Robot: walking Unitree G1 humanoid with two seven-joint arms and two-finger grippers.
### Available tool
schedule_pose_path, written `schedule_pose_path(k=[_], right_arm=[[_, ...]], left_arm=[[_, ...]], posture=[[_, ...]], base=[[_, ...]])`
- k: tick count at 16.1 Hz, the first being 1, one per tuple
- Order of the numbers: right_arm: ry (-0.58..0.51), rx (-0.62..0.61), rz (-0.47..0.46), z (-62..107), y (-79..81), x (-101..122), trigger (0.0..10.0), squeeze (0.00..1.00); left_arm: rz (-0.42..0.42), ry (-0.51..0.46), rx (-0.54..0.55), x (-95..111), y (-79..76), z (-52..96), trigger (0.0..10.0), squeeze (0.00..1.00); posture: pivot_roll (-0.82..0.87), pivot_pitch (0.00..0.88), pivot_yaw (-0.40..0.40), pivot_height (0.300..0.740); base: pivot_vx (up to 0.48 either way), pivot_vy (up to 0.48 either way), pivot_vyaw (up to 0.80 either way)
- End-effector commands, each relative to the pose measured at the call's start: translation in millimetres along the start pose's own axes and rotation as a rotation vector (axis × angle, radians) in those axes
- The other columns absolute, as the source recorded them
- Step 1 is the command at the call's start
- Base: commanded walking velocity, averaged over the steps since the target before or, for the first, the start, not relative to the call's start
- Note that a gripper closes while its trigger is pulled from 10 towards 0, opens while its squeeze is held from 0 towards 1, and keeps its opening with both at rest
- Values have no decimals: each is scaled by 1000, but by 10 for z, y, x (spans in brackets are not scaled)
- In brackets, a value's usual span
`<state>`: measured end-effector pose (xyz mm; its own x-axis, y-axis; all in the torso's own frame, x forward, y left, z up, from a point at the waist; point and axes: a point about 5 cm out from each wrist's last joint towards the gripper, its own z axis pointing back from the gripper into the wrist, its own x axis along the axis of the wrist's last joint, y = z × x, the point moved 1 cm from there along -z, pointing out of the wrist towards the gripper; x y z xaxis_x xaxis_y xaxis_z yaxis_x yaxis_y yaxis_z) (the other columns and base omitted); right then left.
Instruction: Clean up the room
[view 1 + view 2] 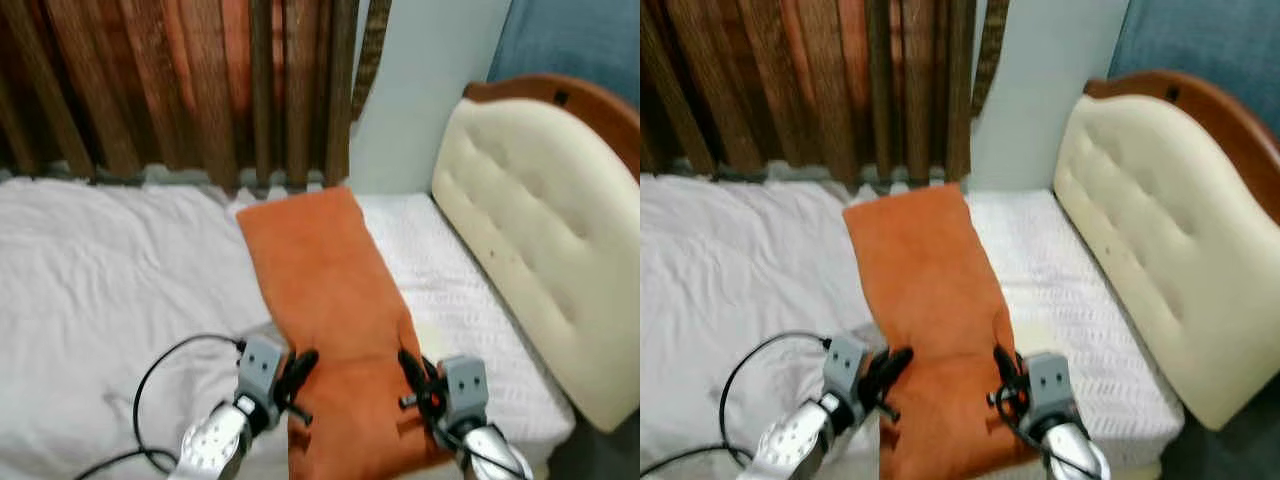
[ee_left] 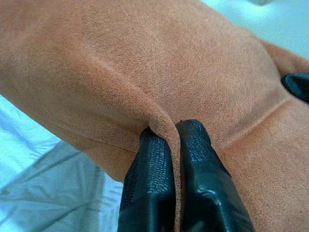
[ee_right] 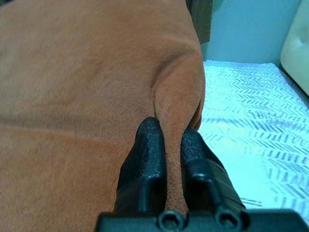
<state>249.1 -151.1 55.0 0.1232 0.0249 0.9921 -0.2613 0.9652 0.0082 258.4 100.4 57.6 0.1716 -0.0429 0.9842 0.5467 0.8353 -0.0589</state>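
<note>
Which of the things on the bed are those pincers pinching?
The orange pillow; the white sheet under it is untouched.

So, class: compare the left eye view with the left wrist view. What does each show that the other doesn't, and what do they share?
Left eye view alone: the padded cream headboard, the brown striped curtain and the right gripper at the pillow's other edge. Left wrist view alone: a ridge of cloth pinched between the black fingers. Shared: the orange fleece pillow, the left gripper and the white bedsheet.
</note>
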Motion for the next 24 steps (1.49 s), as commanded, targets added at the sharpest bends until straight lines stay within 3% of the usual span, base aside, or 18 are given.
schedule_pose_path(k=[1,9,12,13,15,19,20,21,24], right_arm=[[2,-156,21,114,-386,26,0,0],[-9,-153,5,66,-362,77,0,0],[-4,-153,1,70,-361,63,0,0],[-1,-153,1,69,-362,56,0,0],[4,-152,4,58,-376,48,0,0],[16,-179,-9,11,-466,43,0,0],[21,-191,-18,1,-484,35,0,0],[29,-216,-38,-23,-517,21,0,0],[42,-243,-102,-210,-546,-5,0,0]], left_arm=[[-42,-41,136,120,341,93,10000,0],[-44,-43,153,145,478,28,10000,0],[-98,-43,139,160,444,-6,10000,0],[-102,-40,109,155,383,-33,10000,1000],[-104,-27,59,126,318,-56,10000,1000],[-114,18,52,70,343,-71,10000,1000],[-100,11,42,80,335,-74,10000,780],[-93,12,38,79,331,-75,10000,0],[-74,16,31,5,231,-65,10000,0]], posture=[[-36,0,-51,740],[-41,0,-45,740],[-41,0,-44,740],[-43,0,-44,740],[-42,0,-44,740],[-39,0,-47,740],[-38,0,-48,740],[-37,0,-47,740],[-33,0,-44,740]], base=[[405,-251,0],[405,-253,0],[404,-255,0],[401,-259,0],[360,0,0],[0,0,0],[0,0,0],[0,0,0],[0,0,0]])
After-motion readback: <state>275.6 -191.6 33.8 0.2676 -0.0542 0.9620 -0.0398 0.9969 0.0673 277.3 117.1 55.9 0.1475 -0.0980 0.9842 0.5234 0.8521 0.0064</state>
